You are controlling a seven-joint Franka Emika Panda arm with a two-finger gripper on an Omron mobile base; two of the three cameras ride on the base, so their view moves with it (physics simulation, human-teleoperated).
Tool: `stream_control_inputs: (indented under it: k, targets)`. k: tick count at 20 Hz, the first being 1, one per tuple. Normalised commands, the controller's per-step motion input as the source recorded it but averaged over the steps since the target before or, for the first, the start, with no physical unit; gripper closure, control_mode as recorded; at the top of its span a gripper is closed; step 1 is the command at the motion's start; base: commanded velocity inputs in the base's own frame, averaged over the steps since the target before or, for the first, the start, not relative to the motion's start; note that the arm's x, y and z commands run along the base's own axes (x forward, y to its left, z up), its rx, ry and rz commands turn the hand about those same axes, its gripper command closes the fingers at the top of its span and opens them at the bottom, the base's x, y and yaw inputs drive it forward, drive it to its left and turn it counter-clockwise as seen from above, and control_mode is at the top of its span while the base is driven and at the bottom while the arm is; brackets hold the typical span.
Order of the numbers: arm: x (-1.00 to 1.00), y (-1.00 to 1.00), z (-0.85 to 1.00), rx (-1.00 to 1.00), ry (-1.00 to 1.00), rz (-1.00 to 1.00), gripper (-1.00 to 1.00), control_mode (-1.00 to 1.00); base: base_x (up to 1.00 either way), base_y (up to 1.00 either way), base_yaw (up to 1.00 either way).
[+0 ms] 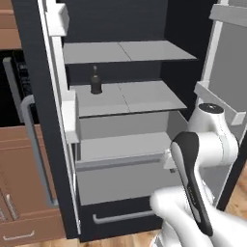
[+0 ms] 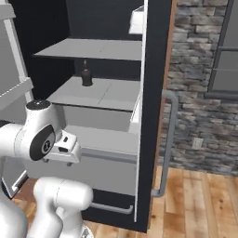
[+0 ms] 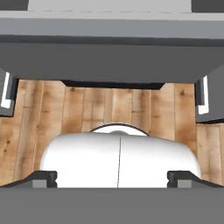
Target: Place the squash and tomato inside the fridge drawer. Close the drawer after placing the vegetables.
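Observation:
The fridge drawer [image 1: 120, 185] is the wide light grey box under the shelves of the open fridge, also seen in the right base view [image 2: 109, 172]. Its plain front fills the top of the hand view [image 3: 112, 57]. I can see into it. My gripper [image 1: 170, 161] hangs in front of the drawer's upper edge near its middle, pointing down at the wooden floor. In the hand view the gripper [image 3: 113, 177] is open, its dark fingertips [image 3: 43, 177] far apart with nothing between them. The squash and the tomato are out of view.
A small dark bottle [image 1: 96, 82] stands on the middle fridge shelf [image 1: 144, 99]. Below the grey drawer is a black drawer with a silver bar handle [image 1: 120, 217]. The fridge doors stand open on both sides [image 2: 155, 116]. Wooden cabinets [image 1: 24, 193] are at the left.

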Motion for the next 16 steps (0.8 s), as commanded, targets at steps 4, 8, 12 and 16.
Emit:
stream_control_inputs:
  k: [4, 8, 12, 16]
  targets:
    - [0.00, 0.00, 0.00, 0.00, 0.00, 0.00, -1.00, 1.00, -0.74, -0.23, 0.39]
    - [0.00, 0.00, 0.00, 0.00, 0.00, 0.00, -1.00, 1.00, -0.53, -0.29, 0.44]
    - [0.00, 0.00, 0.00, 0.00, 0.00, 0.00, -1.00, 1.00, -0.31, -0.43, 0.48]
    - [0.00, 0.00, 0.00, 0.00, 0.00, 0.00, -1.00, 1.00, -0.52, -0.62, 0.50]
